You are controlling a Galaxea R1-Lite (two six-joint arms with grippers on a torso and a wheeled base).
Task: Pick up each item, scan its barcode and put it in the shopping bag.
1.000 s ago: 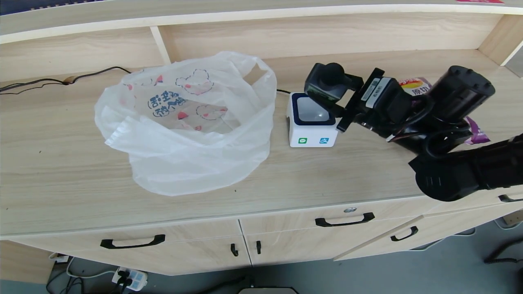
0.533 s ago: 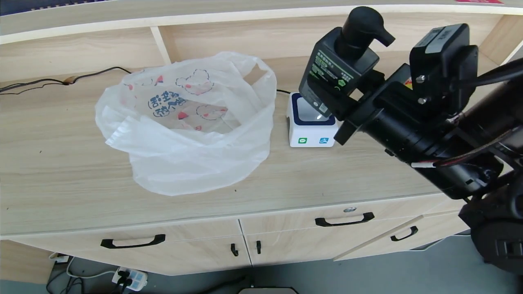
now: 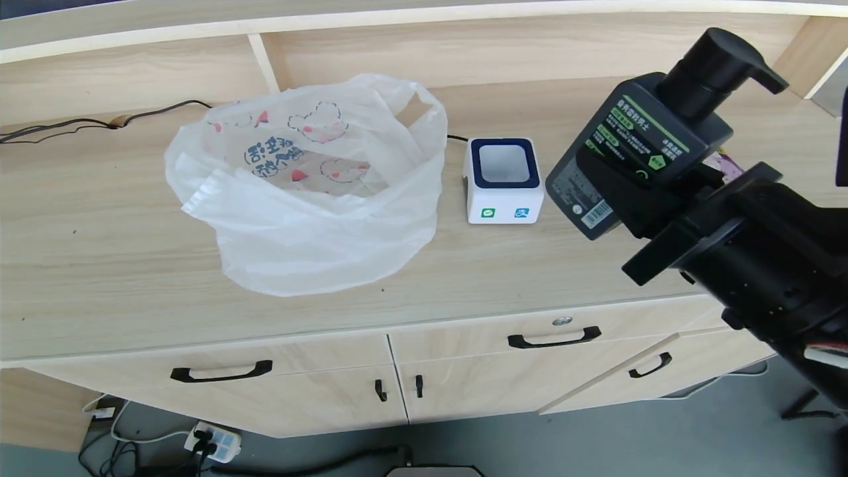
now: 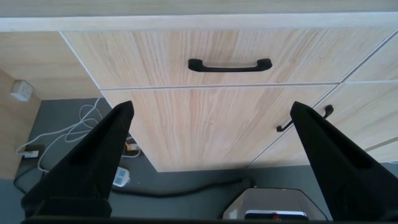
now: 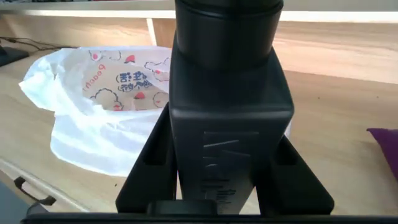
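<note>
One shopping bag point(image 3: 311, 199), one barcode scanner point(image 3: 503, 180), one black pump bottle point(image 3: 636, 152) — and one purple snack packet point(image 5: 387, 149), partly seen.

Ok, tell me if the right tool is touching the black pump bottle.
Touching. Right wrist view: the fingers of the right tool press against both sides of the black pump bottle.

- Bright, even indoor light from overhead; counter point(image 3: 99, 278) lit flat.
- Only faint, soft shadows at the foot of shopping bag point(image 3: 311, 199) and scanner point(image 3: 503, 182).
- Soft highlights on black bottle point(image 3: 636, 159).
- Dimmer near the floor below cabinet point(image 3: 278, 391).
- Head view: straight edges bow slightly toward frame borders.
</note>
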